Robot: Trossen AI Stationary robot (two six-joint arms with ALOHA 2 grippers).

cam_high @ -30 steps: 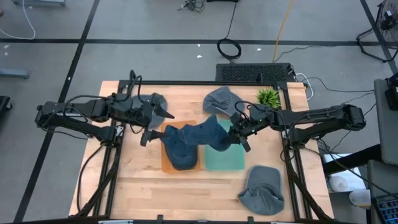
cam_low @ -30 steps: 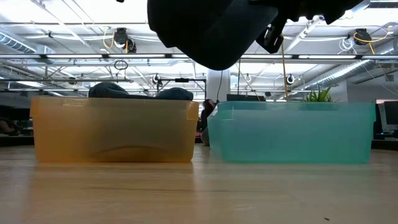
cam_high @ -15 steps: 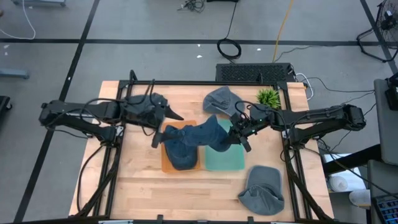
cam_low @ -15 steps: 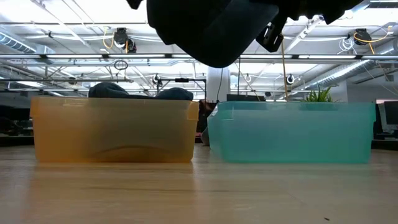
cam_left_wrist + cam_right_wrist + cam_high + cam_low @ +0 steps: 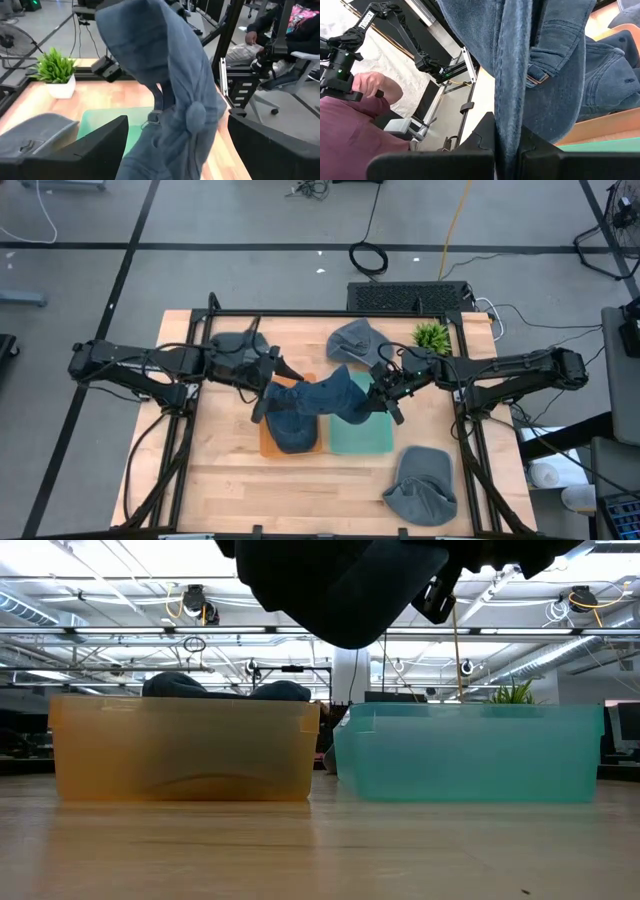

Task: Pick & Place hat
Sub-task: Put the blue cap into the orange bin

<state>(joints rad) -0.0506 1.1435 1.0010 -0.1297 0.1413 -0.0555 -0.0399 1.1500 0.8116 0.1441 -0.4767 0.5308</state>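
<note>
Right gripper (image 5: 385, 402) clamped on blue hat (image 5: 330, 397); left gripper (image 5: 268, 388) wide; strap buckle (image 5: 536, 79) only wrist-visible.

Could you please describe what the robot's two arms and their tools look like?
Both arms, left and right, are dark, slender and jointed, with thin black cables looping alongside them. Each tool has two broad, flat matte-black fingers. No markings are visible.
</note>
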